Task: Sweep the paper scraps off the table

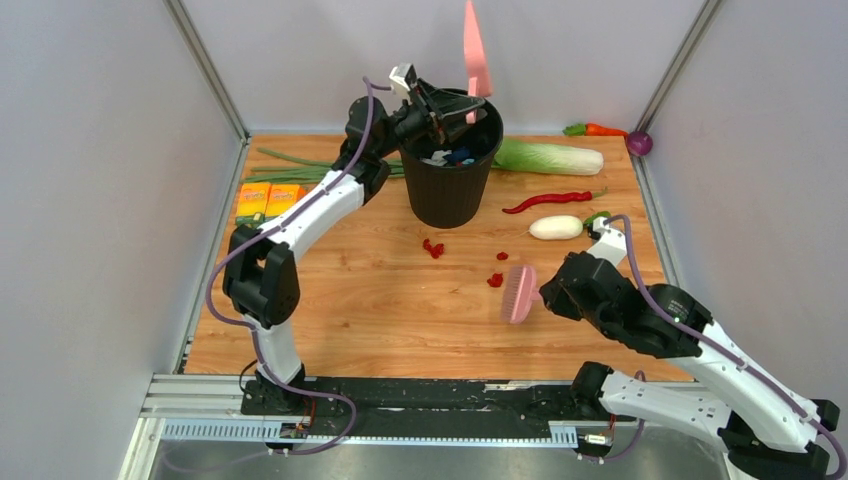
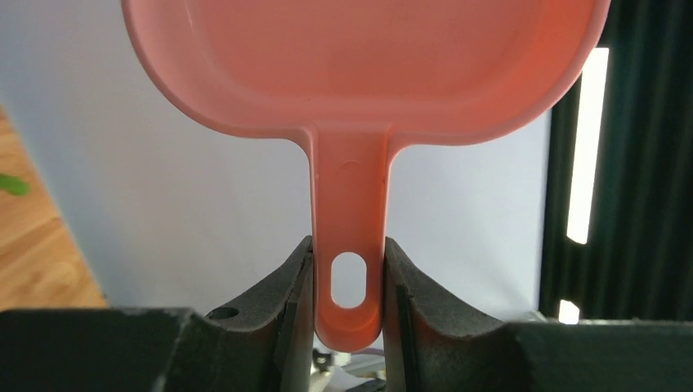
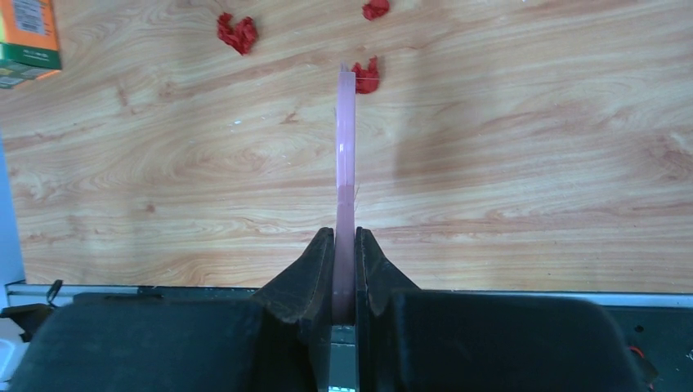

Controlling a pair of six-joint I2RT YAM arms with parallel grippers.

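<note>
"Red paper scraps (image 1: pixel 433 247), where do they lie?"

"On the table (image 1: pixel 380 320), out on the bare wood in front of the black bin (image 1: pixel 447 195). A small cluster sits nearest the bin and one bit lies to its right. Another lies just beside the far end of the brush (image 1: pixel 518 293). The right wrist view shows that last bit right at the brush's tip."

"Who has the brush?"

"The right gripper (image 1: pixel 545 293). Its jaws are pressed tight on the thin pink handle of the brush, which stands on edge, well above the wood. It does not touch the board."

"And the other arm?"

"The left gripper (image 1: pixel 462 108) is up at the bin's mouth. Its jaws stand part-way apart and clamp both sides of the handle of the pink dustpan (image 1: pixel 476 55). The dustpan stands upright with its pan high above the rim. White and blue bits (image 1: pixel 450 157) lie inside the bin."

"What lies around all that?"

"A cabbage (image 1: pixel 550 157) and green onions (image 1: pixel 300 170) lie behind the bin. To its right are a red chili (image 1: pixel 550 201) and a white radish (image 1: pixel 555 228). Two orange boxes (image 1: pixel 268 198) sit at the left edge. A carrot (image 1: pixel 605 129) and a purple ball (image 1: pixel 640 143) are in the far right corner."
</note>
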